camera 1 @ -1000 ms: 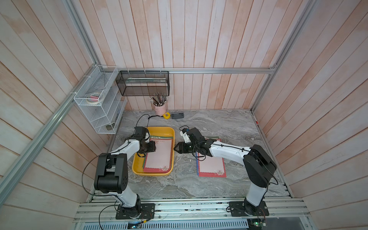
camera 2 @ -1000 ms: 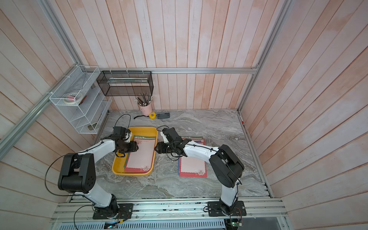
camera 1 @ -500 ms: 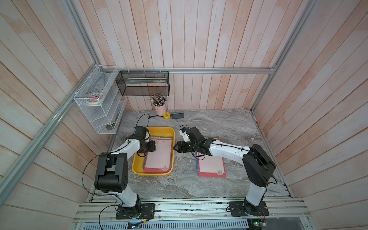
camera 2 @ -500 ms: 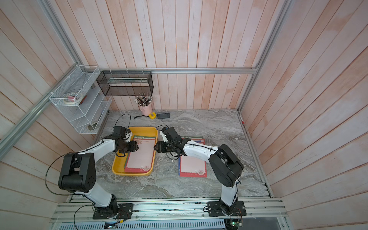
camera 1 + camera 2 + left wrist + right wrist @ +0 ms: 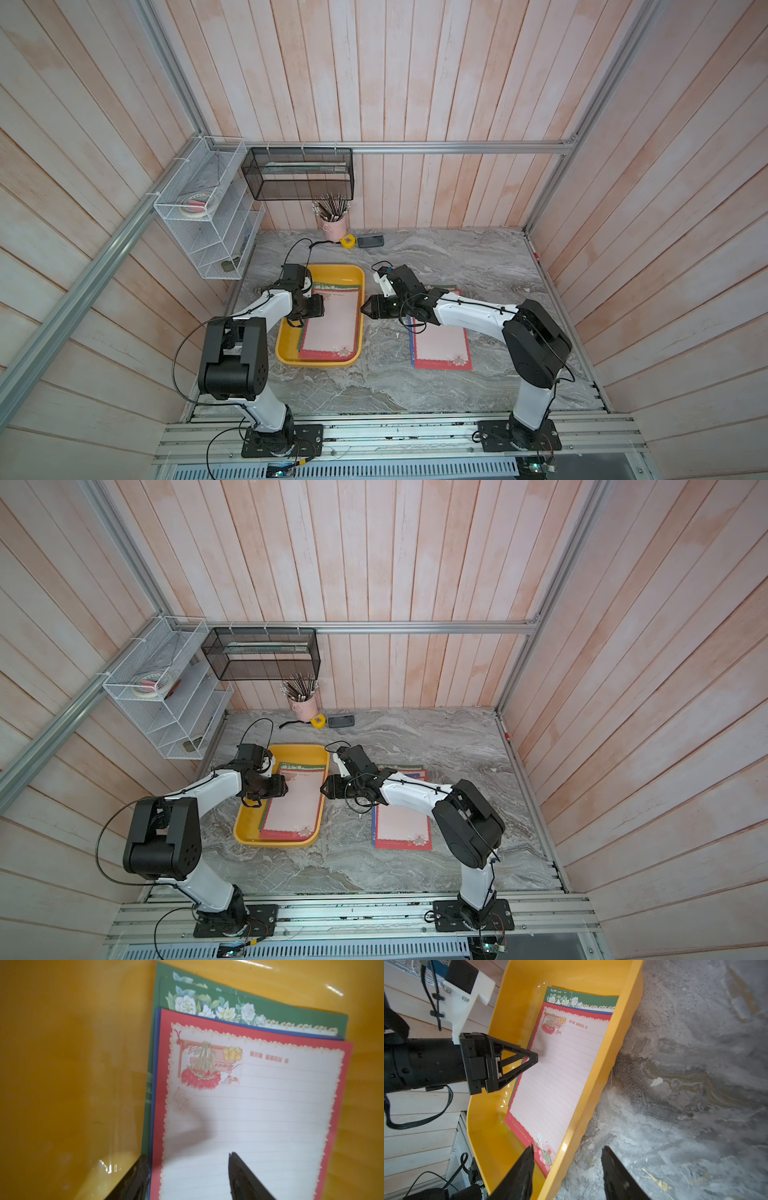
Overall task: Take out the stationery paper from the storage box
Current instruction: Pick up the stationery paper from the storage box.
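Both finger pairs are standing spread. I'm seeing left gripper [image 5: 187, 1156] straddling stationery paper [image 5: 259, 1105] edge inside storage box [image 5: 62, 1064], right gripper [image 5: 568, 1149] hovering beside it.

Pink plank walls [image 5: 415, 83], aluminium frame [image 5: 457, 147], grey marble tabletop [image 5: 457, 257]; white wire rack [image 5: 208, 216], black mesh basket [image 5: 297, 174] beyond left gripper [image 5: 321, 309].

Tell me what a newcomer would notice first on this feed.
The yellow tray on the left arm's side stands out, with a red-bordered sheet lying on top of others inside it. The left gripper straddles that sheet's edge, open; the right gripper hangs open at the tray's outer wall. More sheets lie on the table beside the tray.
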Controlling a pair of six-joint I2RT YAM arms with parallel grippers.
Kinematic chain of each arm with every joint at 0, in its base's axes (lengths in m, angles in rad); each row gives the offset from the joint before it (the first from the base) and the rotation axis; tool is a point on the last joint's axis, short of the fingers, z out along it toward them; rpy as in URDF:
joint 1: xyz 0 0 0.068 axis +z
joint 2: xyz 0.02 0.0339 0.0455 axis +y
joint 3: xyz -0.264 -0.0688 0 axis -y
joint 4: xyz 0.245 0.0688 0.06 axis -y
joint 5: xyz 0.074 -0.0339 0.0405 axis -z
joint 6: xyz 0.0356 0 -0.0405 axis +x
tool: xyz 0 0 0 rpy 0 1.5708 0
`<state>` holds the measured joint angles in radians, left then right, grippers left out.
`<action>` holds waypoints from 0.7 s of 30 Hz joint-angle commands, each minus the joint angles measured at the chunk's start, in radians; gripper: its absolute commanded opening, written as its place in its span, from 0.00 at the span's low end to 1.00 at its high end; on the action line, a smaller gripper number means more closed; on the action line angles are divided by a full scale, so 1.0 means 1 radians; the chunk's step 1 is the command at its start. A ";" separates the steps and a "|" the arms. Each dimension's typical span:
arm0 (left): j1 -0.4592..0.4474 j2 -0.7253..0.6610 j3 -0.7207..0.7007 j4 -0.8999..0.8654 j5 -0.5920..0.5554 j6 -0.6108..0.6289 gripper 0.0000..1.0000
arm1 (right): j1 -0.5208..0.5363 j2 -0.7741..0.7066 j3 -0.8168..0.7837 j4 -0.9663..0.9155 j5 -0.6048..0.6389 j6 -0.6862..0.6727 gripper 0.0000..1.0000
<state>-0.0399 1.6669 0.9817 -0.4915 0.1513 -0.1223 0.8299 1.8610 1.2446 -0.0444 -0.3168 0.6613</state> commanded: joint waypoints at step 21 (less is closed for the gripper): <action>0.002 0.001 0.024 -0.002 0.064 0.014 0.54 | 0.002 0.023 0.012 0.017 -0.026 0.020 0.54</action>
<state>-0.0399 1.6691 0.9863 -0.4938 0.1856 -0.1169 0.8299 1.8683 1.2446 -0.0364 -0.3347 0.6735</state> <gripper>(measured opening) 0.542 0.544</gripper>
